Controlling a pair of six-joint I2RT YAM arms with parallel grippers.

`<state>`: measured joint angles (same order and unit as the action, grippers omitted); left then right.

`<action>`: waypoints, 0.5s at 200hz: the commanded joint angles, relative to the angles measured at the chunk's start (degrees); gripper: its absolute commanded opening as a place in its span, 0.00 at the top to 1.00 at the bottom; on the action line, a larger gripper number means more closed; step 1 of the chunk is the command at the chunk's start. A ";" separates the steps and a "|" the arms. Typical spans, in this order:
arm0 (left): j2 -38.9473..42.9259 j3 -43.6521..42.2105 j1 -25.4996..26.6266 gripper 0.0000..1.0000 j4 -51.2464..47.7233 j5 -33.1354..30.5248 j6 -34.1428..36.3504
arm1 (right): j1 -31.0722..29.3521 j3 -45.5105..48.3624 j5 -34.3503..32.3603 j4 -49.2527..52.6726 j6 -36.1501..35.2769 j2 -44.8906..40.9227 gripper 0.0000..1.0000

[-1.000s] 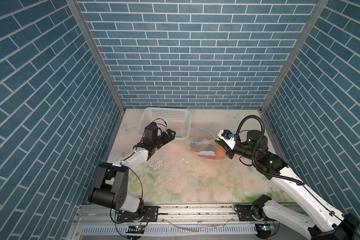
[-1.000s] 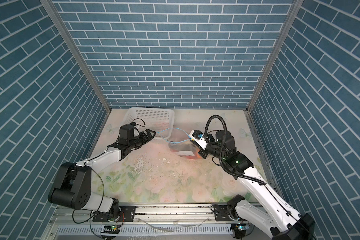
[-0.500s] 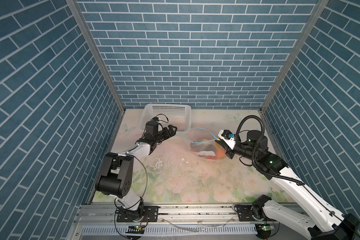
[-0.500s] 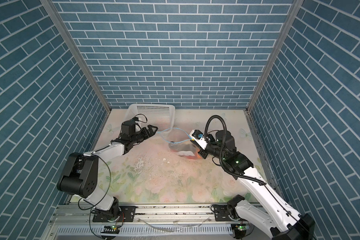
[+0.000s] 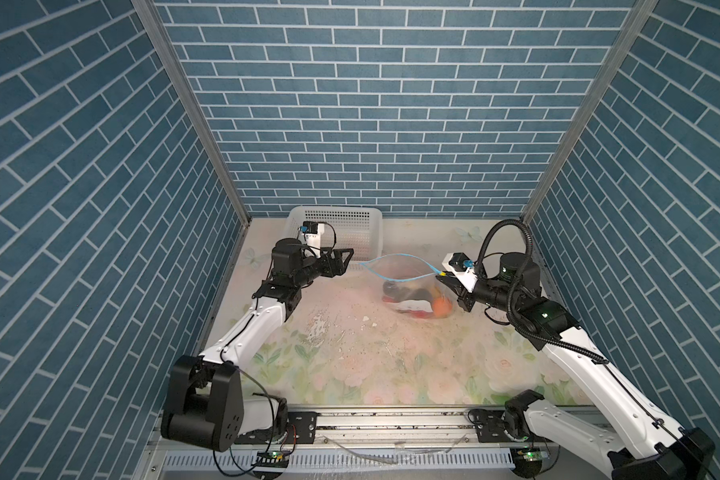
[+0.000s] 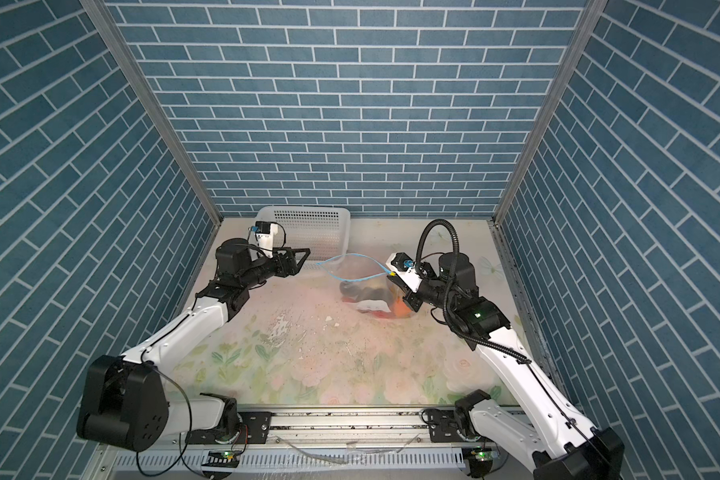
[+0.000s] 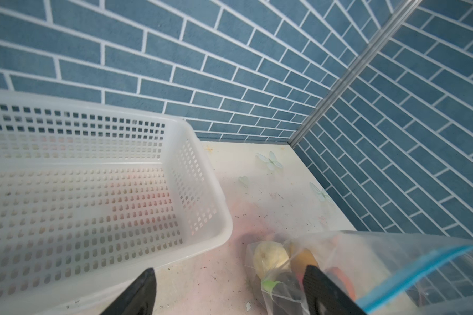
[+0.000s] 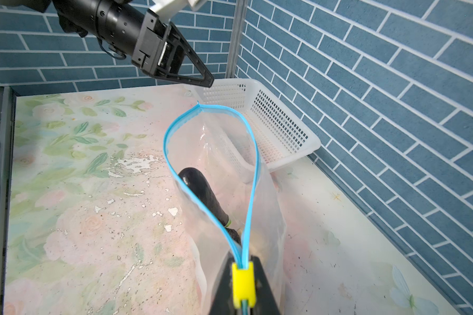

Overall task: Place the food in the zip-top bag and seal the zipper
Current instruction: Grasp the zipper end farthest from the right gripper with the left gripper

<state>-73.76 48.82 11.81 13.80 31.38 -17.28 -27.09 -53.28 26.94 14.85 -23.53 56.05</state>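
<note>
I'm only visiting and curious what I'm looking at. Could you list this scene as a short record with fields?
zip-top bag: on the table, mouth gaping open
food: inside the bag
zipper: unsealed
right gripper: shut on the yellow slider
left gripper: open, holding nothing, close to the bag's other end
basket: white, beside the bag, nothing seen inside

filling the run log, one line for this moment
zip-top bag: mouth open | food: inside | left gripper: open, off the bag | right gripper: shut on yellow slider
</note>
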 commanded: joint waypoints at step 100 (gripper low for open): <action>-1.55 1.46 -0.65 0.17 6.13 28.40 21.98 | 5.31 -8.09 15.95 11.51 -12.90 3.74 1.00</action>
<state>-74.19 47.16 11.68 22.81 52.95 -0.91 -22.74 -57.71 37.98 23.31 -31.88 59.75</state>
